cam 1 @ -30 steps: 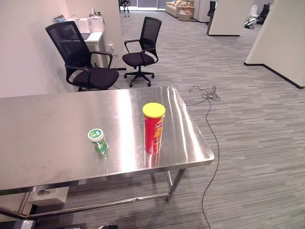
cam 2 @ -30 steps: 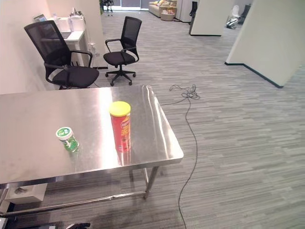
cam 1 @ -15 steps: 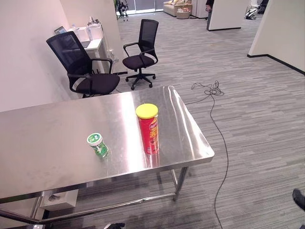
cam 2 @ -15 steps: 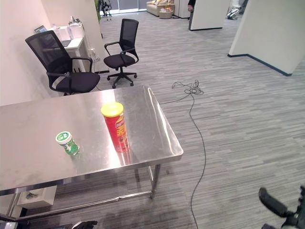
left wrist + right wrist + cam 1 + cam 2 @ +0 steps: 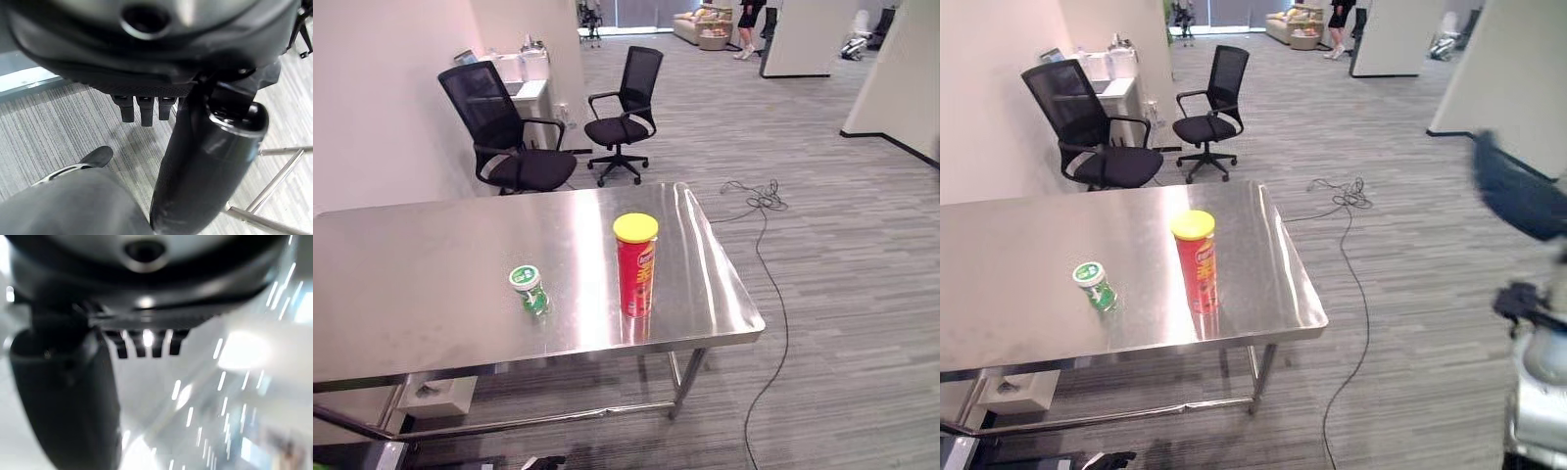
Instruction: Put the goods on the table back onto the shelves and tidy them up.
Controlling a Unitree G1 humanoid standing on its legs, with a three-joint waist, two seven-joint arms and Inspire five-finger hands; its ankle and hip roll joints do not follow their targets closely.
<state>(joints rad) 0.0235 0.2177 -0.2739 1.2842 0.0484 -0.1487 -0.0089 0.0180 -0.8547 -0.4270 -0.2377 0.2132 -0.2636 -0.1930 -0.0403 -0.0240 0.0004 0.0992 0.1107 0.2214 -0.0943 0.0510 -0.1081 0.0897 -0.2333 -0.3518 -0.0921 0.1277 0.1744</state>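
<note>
A red chip can (image 5: pixel 635 272) with a yellow lid stands upright on the steel table (image 5: pixel 421 284), near its right end. To its left stands a small green jar (image 5: pixel 530 291) with a white and green lid. My right hand (image 5: pixel 1518 199) is raised off to the right of the table, far from both goods. In the right wrist view its fingers (image 5: pixel 146 345) are straight beside the thumb (image 5: pixel 68 396), holding nothing. My left hand (image 5: pixel 210 161) hangs low over the carpet by the table's leg rails, its fingers (image 5: pixel 142 108) straight and empty.
Two black office chairs (image 5: pixel 514 142) (image 5: pixel 625 108) stand behind the table, by a white cabinet (image 5: pixel 524 80) at the wall. A white box (image 5: pixel 435 397) sits on the floor under the table. A person (image 5: pixel 747 15) walks at the far back. Open carpet lies to the right.
The camera has shifted. My right arm has risen from the lower right corner up the right edge of the right eye view. The can and the jar have stayed put on the table.
</note>
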